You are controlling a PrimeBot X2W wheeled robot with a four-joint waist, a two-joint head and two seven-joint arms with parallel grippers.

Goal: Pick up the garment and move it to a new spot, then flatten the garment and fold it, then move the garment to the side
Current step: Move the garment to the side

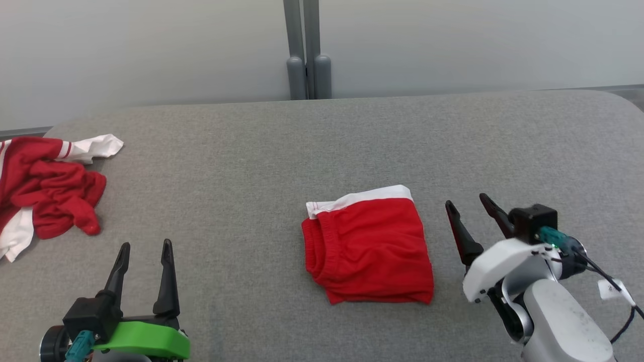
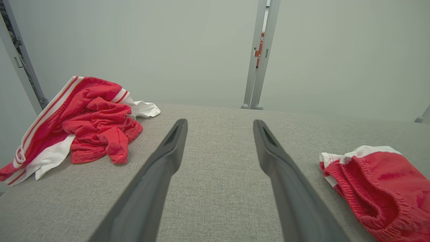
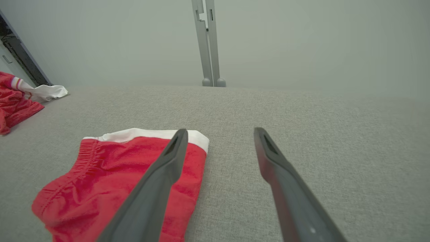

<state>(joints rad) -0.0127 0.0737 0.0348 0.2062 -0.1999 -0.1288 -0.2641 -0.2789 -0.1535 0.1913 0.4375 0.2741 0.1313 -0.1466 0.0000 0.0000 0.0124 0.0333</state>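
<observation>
A red garment with a white band along its far edge lies folded into a compact rectangle on the grey cloth-covered table, right of centre. It also appears as the red garment at the right edge of the left wrist view, and as the garment under my right gripper's left finger in the right wrist view. My right gripper hovers open just right of it, holding nothing. My left gripper stands open and empty near the front left, well apart from it.
A crumpled red and white pile of clothing sits at the table's left edge; the same pile lies ahead-left of my left gripper. A grey post rises behind the far edge against a pale wall.
</observation>
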